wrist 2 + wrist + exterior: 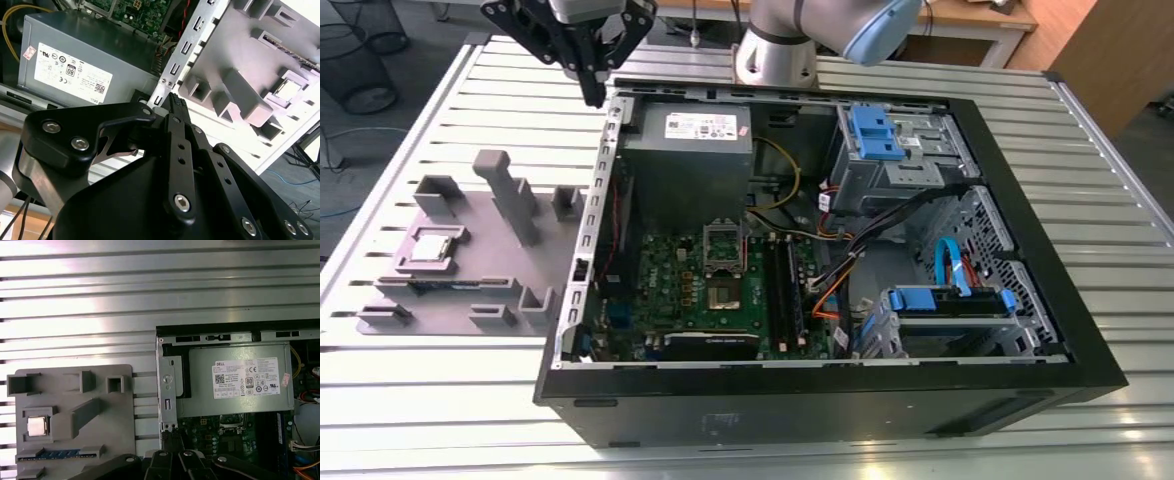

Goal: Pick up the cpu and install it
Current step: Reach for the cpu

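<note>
Step in hand: pickup, not yet begun. The cpu (37, 426) is seated in the grey holder (75, 390). The gripper (596, 92) is held closed and empty over the PC case (854, 400) rim. Opened, aligned fingers are judged required.

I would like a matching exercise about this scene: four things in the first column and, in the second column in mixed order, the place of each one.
Things:
1. small square silver-grey cpu
2. grey metal power supply box
3. black end effector
4. blue plastic drive bracket

Places:
A. inside the black PC case, at the exterior view's right
B. in a recess of the grey plastic holder, outside the case
C. over the case's edge, holding nothing
D. inside the case, bearing a white label

Pairs: 1-B; 2-D; 3-C; 4-A.
</note>
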Robot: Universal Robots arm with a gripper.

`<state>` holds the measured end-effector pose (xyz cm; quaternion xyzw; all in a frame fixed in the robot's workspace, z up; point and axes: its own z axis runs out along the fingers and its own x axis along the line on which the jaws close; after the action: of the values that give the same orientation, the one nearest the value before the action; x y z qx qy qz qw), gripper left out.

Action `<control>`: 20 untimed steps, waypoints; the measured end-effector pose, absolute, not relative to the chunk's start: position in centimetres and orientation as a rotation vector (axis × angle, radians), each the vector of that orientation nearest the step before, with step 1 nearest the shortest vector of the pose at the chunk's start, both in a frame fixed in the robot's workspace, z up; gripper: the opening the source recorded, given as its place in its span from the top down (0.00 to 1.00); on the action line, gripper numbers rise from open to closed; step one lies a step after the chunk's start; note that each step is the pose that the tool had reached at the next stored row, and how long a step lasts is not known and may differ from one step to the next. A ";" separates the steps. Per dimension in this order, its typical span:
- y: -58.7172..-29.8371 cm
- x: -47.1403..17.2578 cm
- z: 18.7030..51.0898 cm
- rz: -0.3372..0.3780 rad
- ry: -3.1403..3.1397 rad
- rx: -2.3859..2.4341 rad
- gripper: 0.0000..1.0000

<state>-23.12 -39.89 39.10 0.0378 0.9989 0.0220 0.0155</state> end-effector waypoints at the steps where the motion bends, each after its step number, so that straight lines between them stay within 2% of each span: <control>1: -39.9 -23.2 39.1 0.069 3.107 0.118 0.89; 20: -39.9 -26.4 39.0 0.069 3.107 0.118 0.89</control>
<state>-26.42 -39.90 39.00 0.0378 0.9989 0.0221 0.0156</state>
